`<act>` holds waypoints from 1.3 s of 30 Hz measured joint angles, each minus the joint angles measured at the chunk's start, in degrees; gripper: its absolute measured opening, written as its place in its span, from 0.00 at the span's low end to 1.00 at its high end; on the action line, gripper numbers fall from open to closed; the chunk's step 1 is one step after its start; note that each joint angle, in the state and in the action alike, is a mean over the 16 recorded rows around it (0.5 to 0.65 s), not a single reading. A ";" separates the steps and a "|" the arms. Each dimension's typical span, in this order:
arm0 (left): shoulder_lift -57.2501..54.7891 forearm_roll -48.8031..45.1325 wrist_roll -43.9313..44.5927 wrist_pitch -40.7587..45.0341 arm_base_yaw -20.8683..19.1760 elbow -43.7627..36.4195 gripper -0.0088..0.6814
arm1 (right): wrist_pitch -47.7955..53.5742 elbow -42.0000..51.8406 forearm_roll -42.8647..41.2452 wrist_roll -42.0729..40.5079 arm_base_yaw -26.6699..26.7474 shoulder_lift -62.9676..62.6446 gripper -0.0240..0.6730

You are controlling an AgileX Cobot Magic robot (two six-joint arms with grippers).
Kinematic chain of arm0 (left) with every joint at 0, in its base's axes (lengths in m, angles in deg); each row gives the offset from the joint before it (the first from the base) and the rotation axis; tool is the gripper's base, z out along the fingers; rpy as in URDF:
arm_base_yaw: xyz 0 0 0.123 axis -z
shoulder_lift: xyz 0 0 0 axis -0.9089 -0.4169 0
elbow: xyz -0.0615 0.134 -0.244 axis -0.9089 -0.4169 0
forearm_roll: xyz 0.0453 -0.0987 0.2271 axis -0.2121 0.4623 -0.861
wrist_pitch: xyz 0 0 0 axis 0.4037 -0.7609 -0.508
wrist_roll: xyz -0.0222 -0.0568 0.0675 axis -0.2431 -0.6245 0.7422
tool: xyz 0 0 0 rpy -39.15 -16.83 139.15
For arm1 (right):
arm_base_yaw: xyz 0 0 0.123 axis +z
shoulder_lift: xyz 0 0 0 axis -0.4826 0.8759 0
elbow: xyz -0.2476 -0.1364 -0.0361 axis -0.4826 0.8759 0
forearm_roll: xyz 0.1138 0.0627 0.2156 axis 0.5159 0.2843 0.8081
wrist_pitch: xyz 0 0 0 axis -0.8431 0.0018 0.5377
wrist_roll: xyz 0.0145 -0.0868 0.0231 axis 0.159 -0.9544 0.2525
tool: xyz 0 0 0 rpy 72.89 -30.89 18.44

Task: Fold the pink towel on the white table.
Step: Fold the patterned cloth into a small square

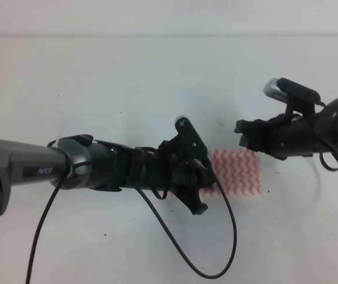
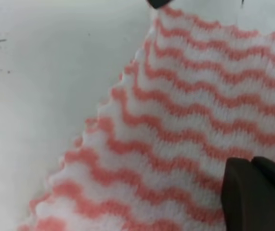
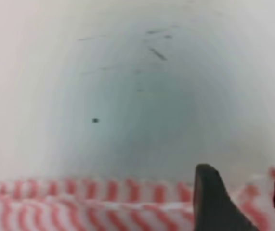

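On the white table (image 1: 97, 89) lies the pink towel (image 1: 240, 173); left gripper (image 1: 201, 177) at its left edge, right gripper (image 1: 242, 135) above its far edge, whether either grips it I cannot tell.

The pink towel (image 2: 185, 125) is a soft, knobbly woven cloth with a matt, fuzzy nap and scalloped edges. The white desk (image 1: 127, 77) looks smooth and hard, faintly scuffed and speckled. Both claws, left (image 1: 195, 177) and right (image 1: 245, 135), are matt black plastic.

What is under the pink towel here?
The pink towel lies flat on the white table; only bare tabletop shows around it. Its left edge is hidden by the left gripper, and nothing beneath the cloth can be seen.
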 joint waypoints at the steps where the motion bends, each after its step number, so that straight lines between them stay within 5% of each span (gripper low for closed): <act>1: 0.16 0.00 -0.01 -0.43 0.00 0.00 0.01 | 0.54 -0.54 -0.21 0.00 0.00 0.01 0.41; 8: 1.31 -0.01 -0.92 -6.54 0.00 0.00 0.01 | 5.86 -4.55 -2.28 0.00 0.00 0.27 0.35; 23: 2.26 0.06 -3.65 -17.38 0.00 0.00 0.01 | 9.37 -7.24 -5.95 0.00 0.00 3.84 0.06; 39: 2.55 0.07 -3.76 -16.00 0.00 0.00 0.01 | 7.60 -7.41 -8.53 0.00 0.00 5.81 0.03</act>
